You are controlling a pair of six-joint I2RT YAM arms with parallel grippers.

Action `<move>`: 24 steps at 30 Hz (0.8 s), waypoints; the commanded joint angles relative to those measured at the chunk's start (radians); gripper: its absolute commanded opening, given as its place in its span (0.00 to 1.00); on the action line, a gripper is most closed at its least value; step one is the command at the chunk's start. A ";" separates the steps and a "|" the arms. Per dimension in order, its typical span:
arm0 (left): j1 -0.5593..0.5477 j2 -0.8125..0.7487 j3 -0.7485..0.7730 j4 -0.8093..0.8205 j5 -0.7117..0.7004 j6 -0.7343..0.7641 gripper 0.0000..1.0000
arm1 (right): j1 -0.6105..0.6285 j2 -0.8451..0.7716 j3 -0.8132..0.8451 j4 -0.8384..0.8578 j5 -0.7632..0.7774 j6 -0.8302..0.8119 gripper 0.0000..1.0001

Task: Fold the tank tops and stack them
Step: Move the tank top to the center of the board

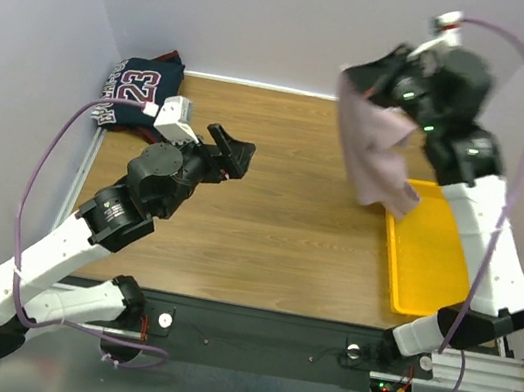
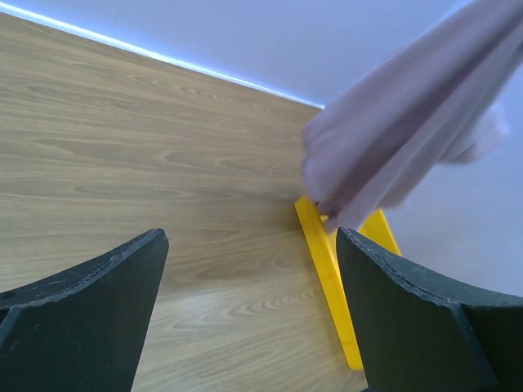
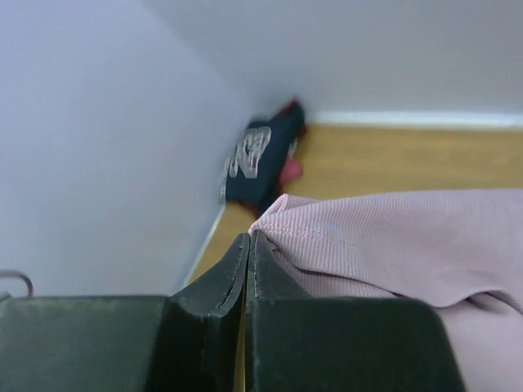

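The pink tank top (image 1: 376, 155) dangled over the yellow tray's (image 1: 426, 271) far end
The right gripper (image 3: 248, 245) pinched its upper edge, long axis vertical; the left gripper (image 1: 231, 150), wide and empty, pointed at it from well left

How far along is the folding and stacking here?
Some tank tops look folded and stacked already. In hand: the right gripper is shut on the pink tank top, which hangs over the yellow tray. The left gripper is open and empty. Left: the navy tank top lies folded on the stack in the far left corner; the pink one remains to be folded.
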 commanded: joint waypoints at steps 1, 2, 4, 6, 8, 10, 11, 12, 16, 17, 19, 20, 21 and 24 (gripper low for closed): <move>0.023 -0.058 0.021 -0.024 -0.106 -0.050 0.96 | 0.238 0.031 -0.102 0.048 0.242 -0.103 0.00; 0.035 -0.076 0.010 -0.041 -0.140 -0.074 0.97 | 0.324 0.047 -0.171 0.054 0.294 -0.117 0.01; 0.057 -0.095 -0.007 -0.058 -0.160 -0.097 0.98 | 0.398 0.050 -0.254 0.064 0.352 -0.122 0.00; 0.075 -0.124 -0.039 -0.075 -0.171 -0.122 0.98 | 0.473 0.028 -0.442 0.105 0.396 -0.100 0.00; 0.097 -0.135 -0.083 -0.076 -0.153 -0.130 0.99 | 0.509 -0.036 -0.588 0.189 0.388 -0.076 0.00; 0.109 -0.120 -0.142 -0.030 -0.087 -0.125 0.99 | 0.541 -0.105 -0.808 0.257 0.384 -0.006 0.02; 0.115 -0.106 -0.157 -0.021 -0.061 -0.126 0.99 | 0.553 -0.119 -0.879 0.274 0.385 0.016 0.03; 0.117 -0.106 -0.172 -0.012 -0.033 -0.126 0.99 | 0.567 -0.131 -0.932 0.288 0.382 0.016 0.05; 0.137 0.035 -0.232 0.034 0.099 -0.110 0.98 | 0.696 -0.147 -1.107 0.298 0.445 0.128 0.23; 0.138 0.057 -0.255 0.043 0.140 -0.107 0.98 | 0.754 -0.156 -1.150 0.297 0.460 0.143 0.36; 0.140 0.113 -0.284 0.083 0.174 -0.107 0.98 | 0.803 -0.209 -1.196 0.298 0.508 0.197 0.59; 0.140 0.135 -0.315 0.099 0.189 -0.108 0.98 | 0.831 -0.232 -1.213 0.289 0.520 0.211 0.64; 0.141 0.175 -0.326 0.120 0.208 -0.111 0.98 | 0.836 -0.286 -1.248 0.277 0.535 0.249 0.68; 0.144 0.271 -0.343 0.146 0.225 -0.114 0.94 | 0.834 -0.363 -1.297 0.207 0.735 0.340 0.84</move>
